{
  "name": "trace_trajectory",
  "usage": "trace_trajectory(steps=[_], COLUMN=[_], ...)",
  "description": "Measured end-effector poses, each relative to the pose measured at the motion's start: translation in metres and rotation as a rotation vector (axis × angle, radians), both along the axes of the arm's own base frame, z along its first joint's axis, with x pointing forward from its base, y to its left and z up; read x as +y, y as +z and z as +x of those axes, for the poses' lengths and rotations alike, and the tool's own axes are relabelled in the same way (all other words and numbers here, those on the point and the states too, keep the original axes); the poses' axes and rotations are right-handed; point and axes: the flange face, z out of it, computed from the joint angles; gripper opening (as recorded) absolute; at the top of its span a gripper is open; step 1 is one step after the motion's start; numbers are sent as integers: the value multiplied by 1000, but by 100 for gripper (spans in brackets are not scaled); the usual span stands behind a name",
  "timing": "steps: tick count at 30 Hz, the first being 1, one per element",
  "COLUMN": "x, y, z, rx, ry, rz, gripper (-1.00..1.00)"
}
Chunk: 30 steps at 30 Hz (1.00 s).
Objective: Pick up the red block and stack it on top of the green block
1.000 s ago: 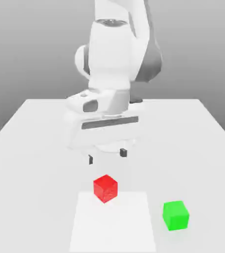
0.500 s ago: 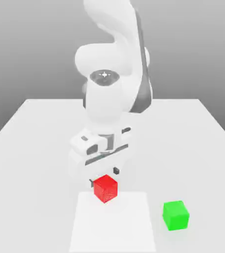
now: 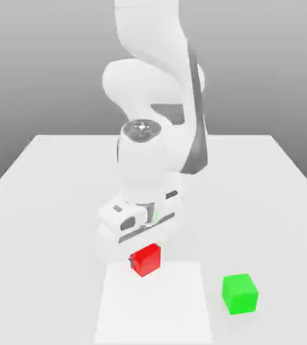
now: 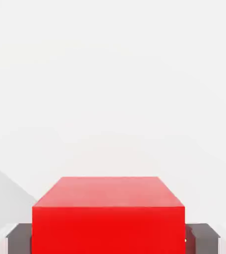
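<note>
Clenched on the red block [image 3: 145, 260], the jaws [image 3: 145, 259] press a dark finger against each of its side faces, as the hand view shows, where the block [image 4: 108, 214] sits squarely between the two grey pads [image 4: 19, 239]. That block stands on the worktop [image 3: 42, 202], at the far edge of a paler rectangular patch [image 3: 153, 306] that reaches to the near edge of the exterior view. The white arm [image 3: 149, 162] comes down from above and behind, its bulky wrist directly over the block and covering the block's upper rear part. The green block [image 3: 240, 293] sits on the bare worktop to the exterior view's right of the red one and a little nearer the camera, well apart from it and just beyond the pale patch's right border. Between the two blocks lies only flat surface, with nothing standing in the way. The worktop spreads wide on both sides of the arm; its far edge runs behind the arm's base, and its side edges slant outward toward the camera, well away from both blocks. The green block has open room on every side, its top face uncovered.
</note>
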Motion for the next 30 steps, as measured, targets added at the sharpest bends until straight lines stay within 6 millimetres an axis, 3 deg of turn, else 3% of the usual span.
trace_trajectory(steps=[4,14,26,30], x=[0,-2,0,25], y=[2,36,66,74], z=[1,10,0,18], rx=[-1,-3,1,-2], ry=[0,-5,-1,-33], rz=[-1,-21,0,20], gripper=[-100,-100,-100,-100])
